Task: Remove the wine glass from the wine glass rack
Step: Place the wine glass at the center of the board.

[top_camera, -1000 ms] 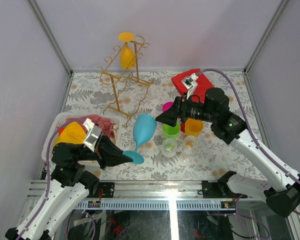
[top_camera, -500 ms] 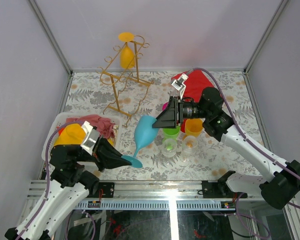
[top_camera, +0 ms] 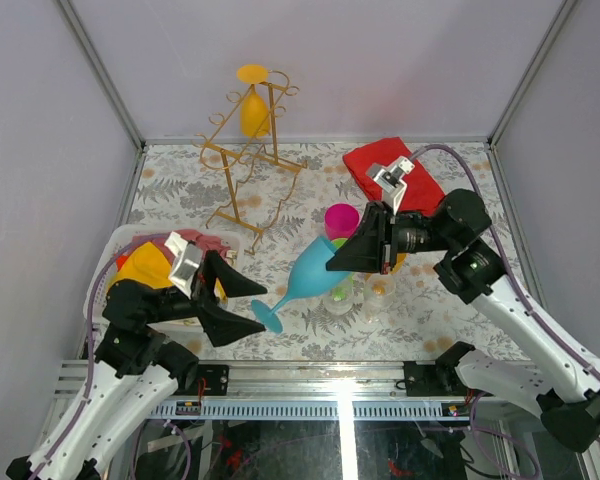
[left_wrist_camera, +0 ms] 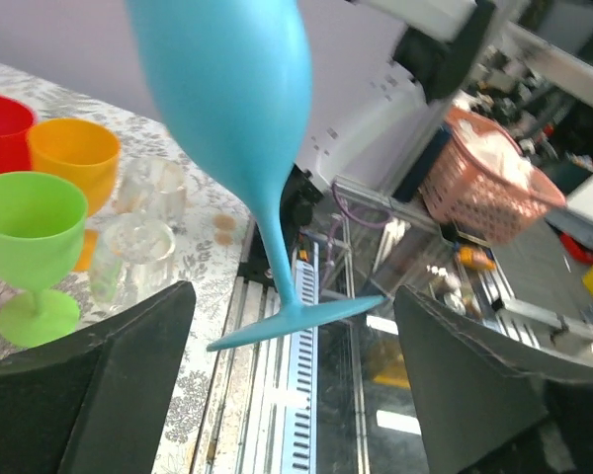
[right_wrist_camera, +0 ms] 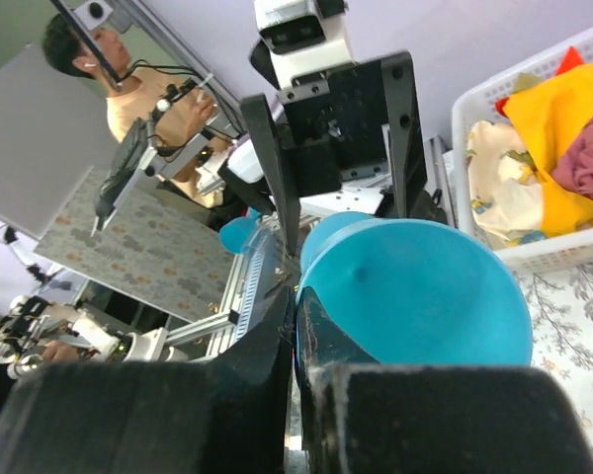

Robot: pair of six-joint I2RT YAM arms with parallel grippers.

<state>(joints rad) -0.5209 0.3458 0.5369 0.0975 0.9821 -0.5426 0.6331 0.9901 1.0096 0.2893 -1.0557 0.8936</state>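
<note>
Nearest us, the left gripper [top_camera: 250, 316] stood open around the foot of the blue glass [top_camera: 315, 268], which the right gripper [top_camera: 330, 265] pinched by the rim, tilted above the table [top_camera: 180, 190]. We feared that thin hold might slip; beyond, a yellow glass [top_camera: 254, 115] hung on the rack [top_camera: 242, 165].

The top external camera looks steeply down from above and behind the arm bases, taking in the whole flowered table [top_camera: 170, 190] out to the wine glass rack [top_camera: 248, 157] at the far edge. The left wrist camera peers out between its own fingers [left_wrist_camera: 109, 385], along the table's near edge past a green cup [left_wrist_camera: 30, 222]. The right wrist camera looks over its fingers [right_wrist_camera: 267, 395] toward the white basket [right_wrist_camera: 474, 99]. All three views share the blue wine glass [top_camera: 308, 278], which is very near in both wrist views.
</note>
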